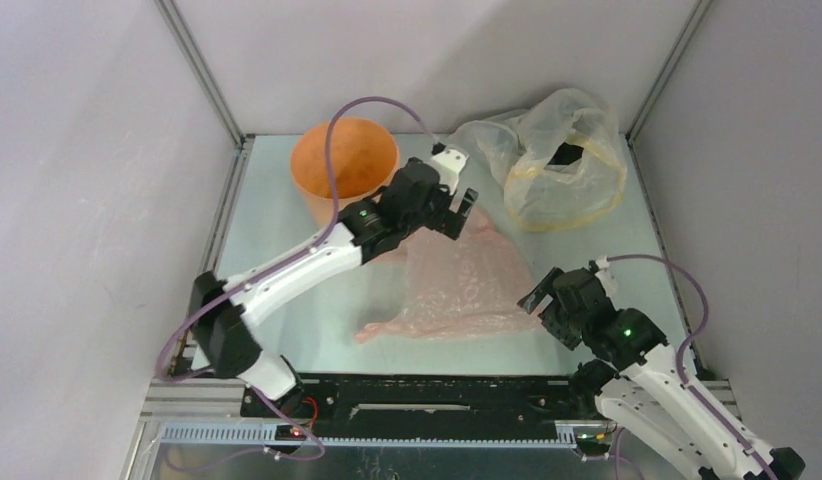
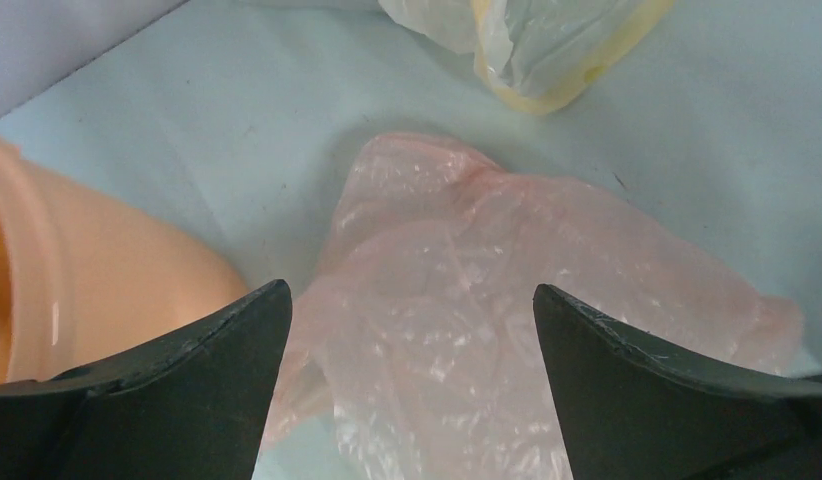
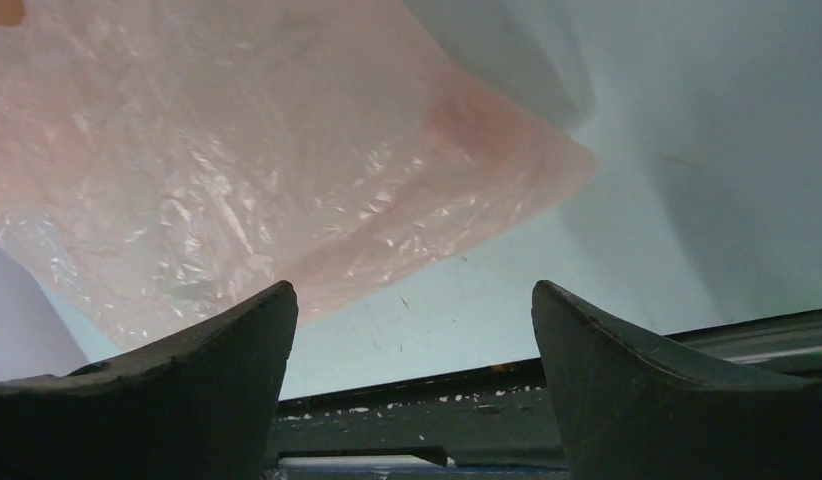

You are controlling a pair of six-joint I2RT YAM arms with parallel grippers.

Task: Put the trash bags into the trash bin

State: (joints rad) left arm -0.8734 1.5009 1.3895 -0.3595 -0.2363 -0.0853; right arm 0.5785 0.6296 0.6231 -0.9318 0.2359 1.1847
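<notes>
The pale pink trash bag (image 1: 457,285) lies flat and crinkled on the table's middle. It also shows in the left wrist view (image 2: 467,290) and the right wrist view (image 3: 217,150). The orange trash bin (image 1: 344,165) stands upright at the back left, its wall also in the left wrist view (image 2: 77,280). My left gripper (image 1: 459,212) is open and empty above the bag's far corner, beside the bin. My right gripper (image 1: 540,295) is open and empty at the bag's near right edge, just above the table.
A larger clear yellowish bag (image 1: 559,160) with dark contents sits at the back right, also in the left wrist view (image 2: 532,45). Grey walls enclose the table on three sides. A black rail (image 3: 487,400) runs along the near edge.
</notes>
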